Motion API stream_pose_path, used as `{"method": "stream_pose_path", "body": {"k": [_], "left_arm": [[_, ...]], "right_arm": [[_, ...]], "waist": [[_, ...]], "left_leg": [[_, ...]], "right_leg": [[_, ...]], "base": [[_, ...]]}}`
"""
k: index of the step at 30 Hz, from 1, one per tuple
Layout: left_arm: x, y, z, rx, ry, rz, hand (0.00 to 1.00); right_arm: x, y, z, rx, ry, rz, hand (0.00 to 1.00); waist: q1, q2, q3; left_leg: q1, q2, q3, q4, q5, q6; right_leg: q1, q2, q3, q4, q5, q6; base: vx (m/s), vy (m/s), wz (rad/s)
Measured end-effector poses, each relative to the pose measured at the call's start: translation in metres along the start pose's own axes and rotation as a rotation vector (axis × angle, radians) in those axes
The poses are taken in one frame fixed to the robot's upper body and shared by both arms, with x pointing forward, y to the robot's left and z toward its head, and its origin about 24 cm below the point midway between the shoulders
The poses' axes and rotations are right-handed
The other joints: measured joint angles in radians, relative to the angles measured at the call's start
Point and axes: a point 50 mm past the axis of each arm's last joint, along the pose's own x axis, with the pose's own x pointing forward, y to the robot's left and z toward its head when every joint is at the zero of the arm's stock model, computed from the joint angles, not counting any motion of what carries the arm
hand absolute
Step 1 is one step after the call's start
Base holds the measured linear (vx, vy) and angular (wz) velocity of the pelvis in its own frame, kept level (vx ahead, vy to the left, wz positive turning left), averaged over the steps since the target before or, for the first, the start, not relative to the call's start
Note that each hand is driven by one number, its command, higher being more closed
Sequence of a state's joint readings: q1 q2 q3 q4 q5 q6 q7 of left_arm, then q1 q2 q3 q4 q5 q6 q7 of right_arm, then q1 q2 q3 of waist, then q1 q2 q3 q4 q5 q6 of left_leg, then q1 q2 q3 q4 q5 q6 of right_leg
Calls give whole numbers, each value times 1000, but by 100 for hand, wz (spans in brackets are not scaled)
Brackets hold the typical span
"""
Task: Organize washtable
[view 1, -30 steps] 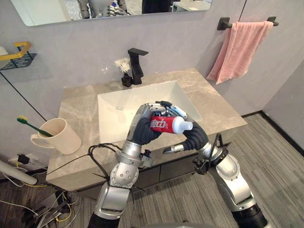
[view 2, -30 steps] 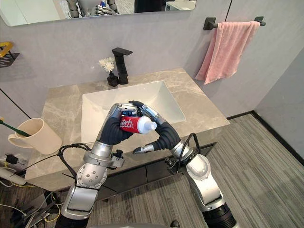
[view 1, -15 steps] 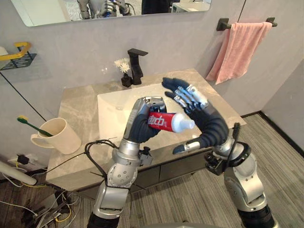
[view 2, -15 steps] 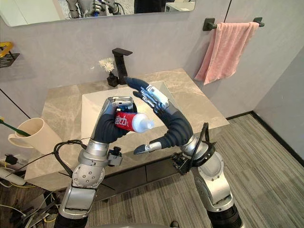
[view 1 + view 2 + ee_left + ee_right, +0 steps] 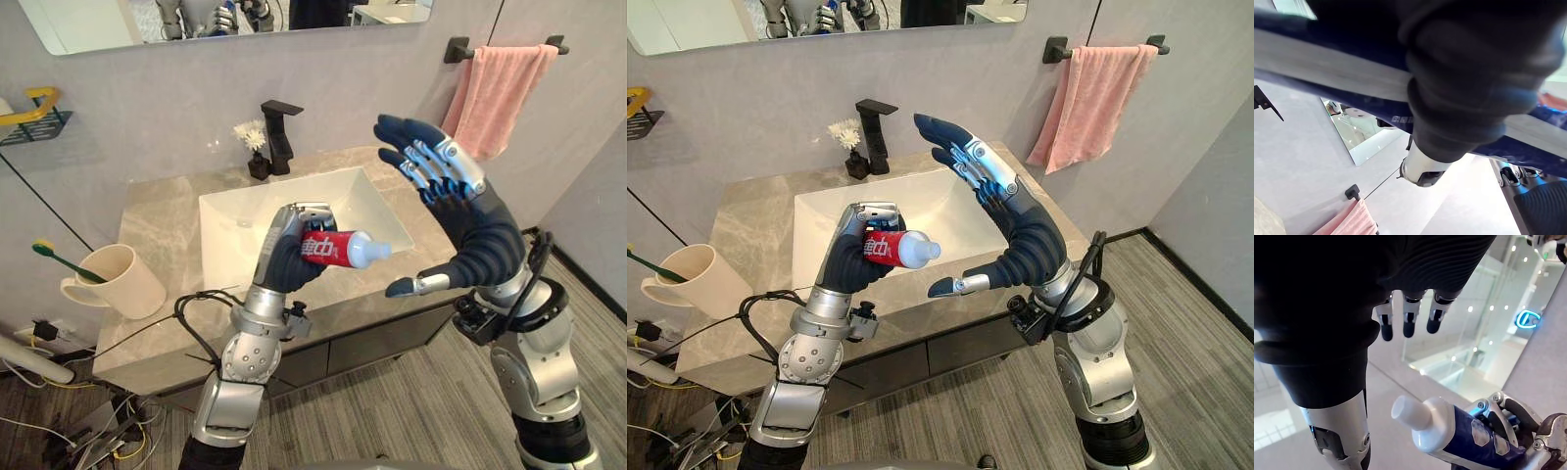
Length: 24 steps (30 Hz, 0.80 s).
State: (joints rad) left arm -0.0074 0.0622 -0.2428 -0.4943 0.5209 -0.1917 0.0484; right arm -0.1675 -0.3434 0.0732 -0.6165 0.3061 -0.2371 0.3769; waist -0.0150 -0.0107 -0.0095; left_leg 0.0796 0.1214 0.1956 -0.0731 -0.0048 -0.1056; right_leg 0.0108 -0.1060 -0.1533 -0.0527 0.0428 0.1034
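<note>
Up front, the left hand (image 5: 289, 257) is curled round a red toothpaste tube (image 5: 338, 250), fingers and thumb clamped on its body. The tube lies roughly level in the grip, its white cap pointing toward the robot's right. It is held in the air over the front edge of the sink (image 5: 367, 196), touching nothing but that hand.

The right hand (image 5: 468, 217) is raised just beside the cap end, apart from the tube. Its fingers are straight and spread, the thumb sticks out below, and it holds nothing (its own wrist view shows the same straight fingers, with the cap just past them).

The white basin is set into a beige stone counter (image 5: 162, 230). At the back of the basin stands a black faucet (image 5: 281, 132), with a small dark vase of white flowers (image 5: 257, 147) just to its left. Near the counter's left end sits a cream cup (image 5: 118, 279) with a green toothbrush (image 5: 59, 257) leaning out of it. A pink towel (image 5: 495, 93) hangs from a black bar (image 5: 456, 49) on the wall to the right. A mirror (image 5: 98, 24) hangs above the counter, and a small wire shelf (image 5: 34, 113) is fixed on the far left.
</note>
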Motion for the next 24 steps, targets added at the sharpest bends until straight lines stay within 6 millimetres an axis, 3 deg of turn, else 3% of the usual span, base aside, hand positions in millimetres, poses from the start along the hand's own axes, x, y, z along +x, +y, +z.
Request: {"method": "stream_pose_path", "body": {"k": [11,16,24], "left_arm": [[0,0,0,0,1,-2,100],[0,0,0,-1,6,-2,100],[0,-4,2,-16,-2,-15,100]], "right_arm": [[1,7,-2,14,18,74,0],[0,23,-9,64,41,110,0],[-3,32,-25,87,108,100,0]], "waist": [[0,4,-7],[1,18,-21],[1,18,-21]], "left_leg": [[-1,0,-1,0,0,0],[-2,1,-2,1,0,0],[-2,1,-2,2,0,0]], "right_leg": [[0,0,-1,0,0,0],[0,0,-2,0,0,0],[0,0,-2,0,0,0]], "base": [[0,0,0],[0,0,0],[0,0,0]]}}
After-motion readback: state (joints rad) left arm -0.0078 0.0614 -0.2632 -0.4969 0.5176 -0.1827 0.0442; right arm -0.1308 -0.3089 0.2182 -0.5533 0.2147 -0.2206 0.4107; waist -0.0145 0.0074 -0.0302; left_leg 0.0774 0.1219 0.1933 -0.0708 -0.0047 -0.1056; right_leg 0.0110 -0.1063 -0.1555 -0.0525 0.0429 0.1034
